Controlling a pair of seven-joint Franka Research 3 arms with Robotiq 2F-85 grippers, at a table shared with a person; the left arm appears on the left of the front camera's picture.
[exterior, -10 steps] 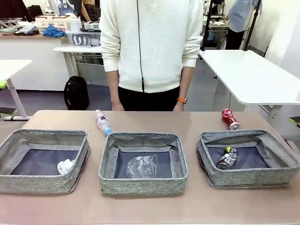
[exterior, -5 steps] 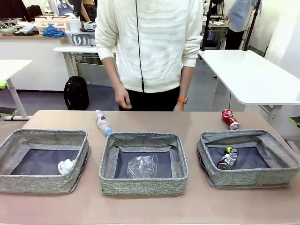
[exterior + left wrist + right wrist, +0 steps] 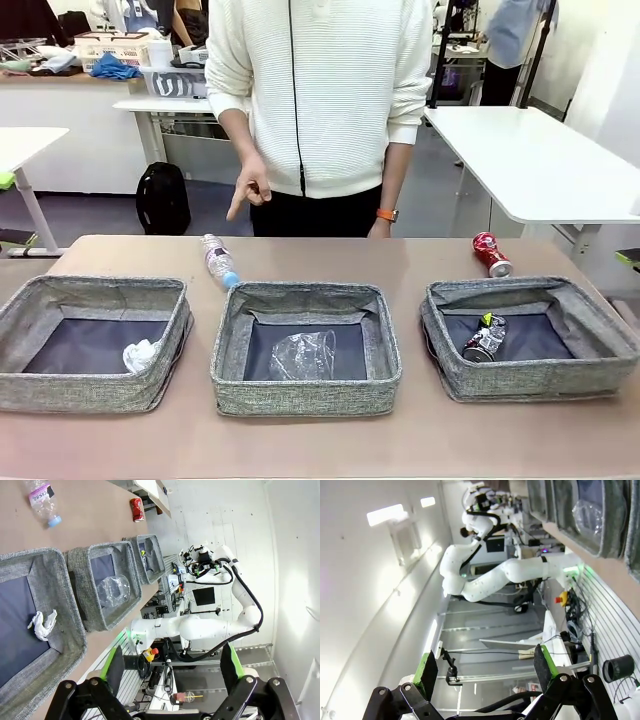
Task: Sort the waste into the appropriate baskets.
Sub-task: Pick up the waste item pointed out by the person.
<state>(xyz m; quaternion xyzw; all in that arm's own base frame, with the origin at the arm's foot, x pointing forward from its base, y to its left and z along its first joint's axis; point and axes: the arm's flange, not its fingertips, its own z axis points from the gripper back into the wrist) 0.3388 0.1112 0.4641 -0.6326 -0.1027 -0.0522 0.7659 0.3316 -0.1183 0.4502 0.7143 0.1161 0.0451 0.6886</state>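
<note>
Evidently three grey baskets sit in a row on the table [image 3: 410,445], each with one piece of waste inside; the left basket [image 3: 60,388] holds the white paper wad [image 3: 140,354], which lies in its near right corner against the wall; the middle basket [image 3: 300,397] holds the clear plastic cup [image 3: 303,355], lying flattened on the dark bottom; the right basket [image 3: 530,382] holds the dark can [image 3: 484,338], lying on its side in the left half.

Two pieces lie outside on the bare tabletop; the plastic bottle [image 3: 217,261] lies on its side beyond the gap between the left and middle baskets, its blue cap just beside the middle basket's far left corner; the red can [image 3: 491,254] lies on its side just beyond the far wall of the right basket.

At the far side stands a person in a white sweater; one hand [image 3: 250,188] hangs above the far edge with a forefinger pointing down, near the bottle but apart from it.

Seen from its wrist, the left gripper [image 3: 172,661] is spread wide with nothing between its green pads, off to the side of the baskets; the right gripper [image 3: 484,662] is likewise released and grasps nothing.
</note>
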